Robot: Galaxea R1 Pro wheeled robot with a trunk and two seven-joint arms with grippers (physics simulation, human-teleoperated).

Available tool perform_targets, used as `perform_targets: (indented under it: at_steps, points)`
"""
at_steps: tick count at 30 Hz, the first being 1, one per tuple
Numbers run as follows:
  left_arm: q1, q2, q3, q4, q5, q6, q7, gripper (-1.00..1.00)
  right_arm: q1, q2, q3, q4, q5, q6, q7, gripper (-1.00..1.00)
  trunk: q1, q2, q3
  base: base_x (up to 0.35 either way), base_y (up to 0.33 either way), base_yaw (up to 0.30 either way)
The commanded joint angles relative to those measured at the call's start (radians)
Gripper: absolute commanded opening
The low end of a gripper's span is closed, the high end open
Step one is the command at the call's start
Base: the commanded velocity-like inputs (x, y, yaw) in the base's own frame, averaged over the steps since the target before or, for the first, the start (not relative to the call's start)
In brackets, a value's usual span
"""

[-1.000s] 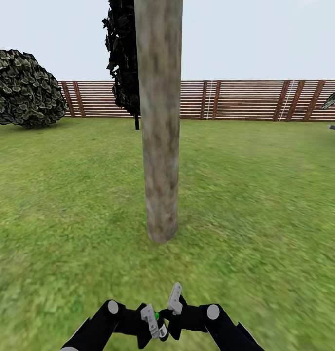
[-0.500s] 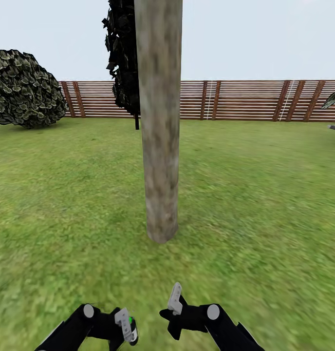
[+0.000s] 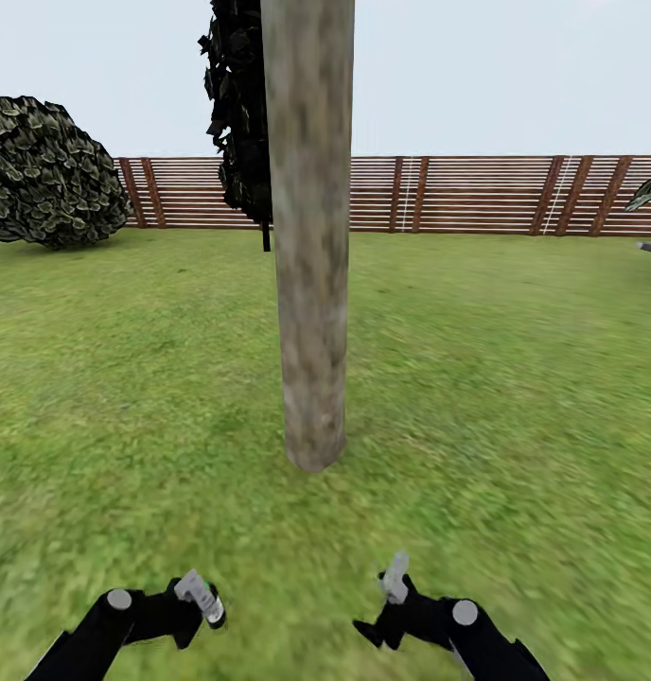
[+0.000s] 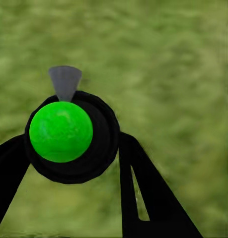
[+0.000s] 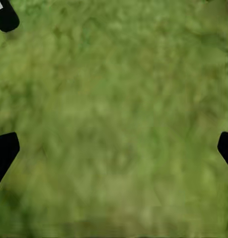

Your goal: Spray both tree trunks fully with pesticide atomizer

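Observation:
A thick, mottled grey-beige tree trunk (image 3: 311, 284) rises from the lawn straight ahead, its crown out of view. At the near left my left gripper (image 3: 199, 594) is shut on the pesticide atomizer (image 3: 212, 608), a small dark bottle with a pale label. Seen from the left wrist, the atomizer (image 4: 61, 131) has a round green top and a grey nozzle, with black fingers (image 4: 143, 188) on either side of it. My right gripper (image 3: 394, 577) hovers open over the grass at the near right. In the right wrist view its fingertips (image 5: 4, 148) stand wide apart with only grass between them.
A black-leaved tree (image 3: 236, 104) stands behind the trunk. A round leafy bush (image 3: 46, 175) sits at the far left. The brown slat fence (image 3: 477, 194) closes the back of the lawn (image 3: 515, 378), and a palm frond (image 3: 647, 194) pokes in at the right edge.
The two grippers were close together at the bottom middle. The left one has swung left with the atomizer in it, and the right one has moved right and lower.

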Motion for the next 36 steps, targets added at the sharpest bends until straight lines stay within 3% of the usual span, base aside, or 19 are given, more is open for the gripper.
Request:
perform_targets:
  at_steps: [1, 3, 6, 7, 12, 14, 16, 18, 21, 24, 32, 36]
  points:
    - [0.000, -0.022, 0.005, 0.002, 0.001, 0.027, 0.053, -1.00, 0.000, -0.002, -0.084, 0.048, -0.002, -0.013, -0.012, 1.00, 0.000, 0.000, 0.000, 0.000, 0.000, 0.000]
    - [0.000, -0.063, 0.022, 0.004, 0.028, 0.054, 0.156, -1.00, 0.001, -0.010, -0.200, 0.108, -0.001, -0.070, -0.027, 1.00, 0.000, 0.000, 0.000, 0.000, 0.000, 0.000]
    - [0.000, -0.107, 0.042, 0.004, 0.085, 0.065, 0.285, -1.00, 0.003, -0.028, -0.307, 0.167, -0.001, -0.158, -0.072, 1.00, 0.000, 0.000, 0.000, 0.000, 0.000, 0.000]
    - [-0.001, -0.141, 0.049, 0.004, 0.121, 0.069, 0.394, -1.00, 0.013, -0.043, -0.373, 0.220, -0.002, -0.255, -0.124, 1.00, 0.000, 0.000, 0.000, 0.000, 0.000, 0.000]
    - [-0.001, -0.173, 0.052, 0.008, 0.183, 0.070, 0.570, -1.00, 0.035, -0.063, -0.464, 0.301, -0.002, -0.430, -0.236, 1.00, 0.000, 0.000, 0.000, 0.000, 0.000, 0.000]
    - [-0.002, -0.178, 0.051, 0.016, 0.231, 0.070, 0.630, -1.00, 0.038, -0.065, -0.531, 0.313, -0.002, -0.466, -0.298, 1.00, 0.000, 0.000, 0.000, 0.000, 0.000, 0.000]
    - [-0.002, -0.179, 0.051, 0.019, 0.266, 0.070, 0.662, -1.00, 0.040, -0.065, -0.567, 0.318, -0.002, -0.474, -0.334, 1.00, 0.000, 0.000, 0.000, 0.000, 0.000, 0.000]
    - [-0.002, -0.180, 0.050, 0.020, 0.284, 0.070, 0.701, -1.00, 0.041, -0.065, -0.581, 0.324, -0.002, -0.477, -0.354, 1.00, 0.000, 0.000, 0.000, 0.000, 0.000, 0.000]
    - [-0.004, -0.182, 0.047, 0.020, 0.300, 0.070, 0.832, -1.00, 0.042, -0.063, -0.592, 0.340, -0.002, -0.482, -0.392, 1.00, 0.000, 0.000, 0.000, 0.000, 0.000, 0.000]
    - [-0.004, -0.193, 0.045, 0.016, 0.305, 0.069, 0.892, -1.00, 0.042, -0.059, -0.595, 0.345, -0.002, -0.485, -0.450, 1.00, 0.000, 0.000, 0.000, 0.000, 0.000, 0.000]
    - [-0.003, -0.246, 0.036, 0.005, 0.309, 0.070, 0.904, -1.00, 0.042, -0.057, -0.595, 0.347, -0.002, -0.484, -0.490, 1.00, 0.000, 0.000, 0.000, 0.000, 0.000, 0.000]
    - [-0.004, -0.255, 0.036, 0.004, 0.309, 0.071, 0.903, -1.00, 0.042, -0.056, -0.596, 0.347, -0.003, -0.484, -0.491, 1.00, 0.000, 0.000, 0.000, 0.000, 0.000, -0.071]
